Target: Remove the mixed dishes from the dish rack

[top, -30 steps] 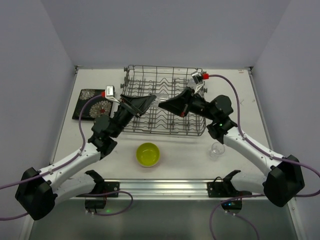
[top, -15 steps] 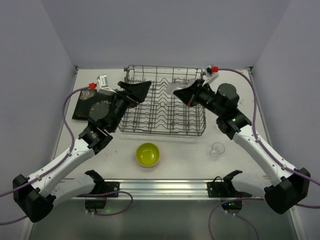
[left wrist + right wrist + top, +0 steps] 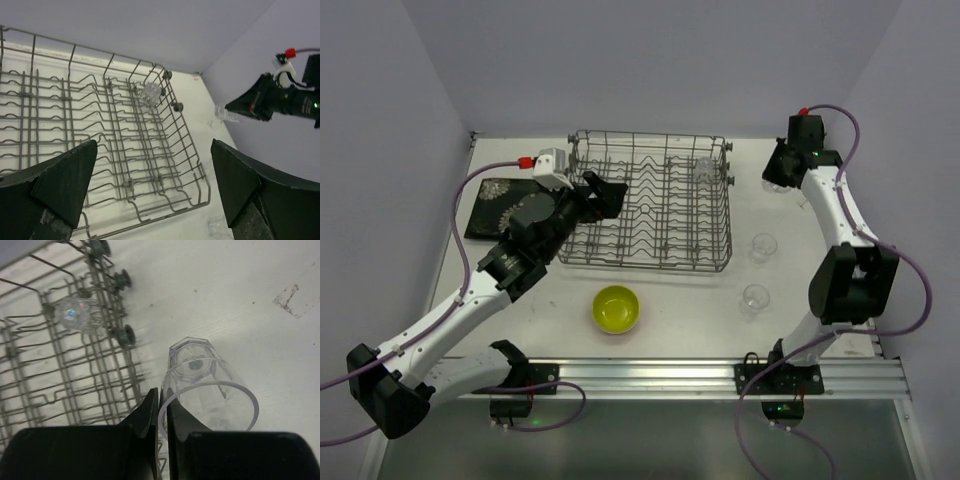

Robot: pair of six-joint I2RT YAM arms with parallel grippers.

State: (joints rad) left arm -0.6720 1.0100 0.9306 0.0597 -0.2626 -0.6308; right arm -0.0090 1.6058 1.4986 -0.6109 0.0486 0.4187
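This is a robotics lab test cell. Plain pale walls (image 3: 650,60) box in a white desk (image 3: 680,310), and two cabled arms (image 3: 450,320) are bolted to a metal rail (image 3: 650,375).

Dish rack (image 3: 650,200): grey wire; we see one glass (image 3: 75,314) inside, far-right corner.
Bowl (image 3: 616,308): yellow-green, in front of the rack.
Plate (image 3: 505,205): flowered, left of the rack.
Standing glasses (image 3: 762,245) (image 3: 754,296): right of the rack.
Held glass (image 3: 207,390): pinched by its rim.

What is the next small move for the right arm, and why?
Probably lower the clear glass onto the table and release it. The right gripper pinches its rim, the glass is tilted and already outside the dish rack, and it seems not yet set down.
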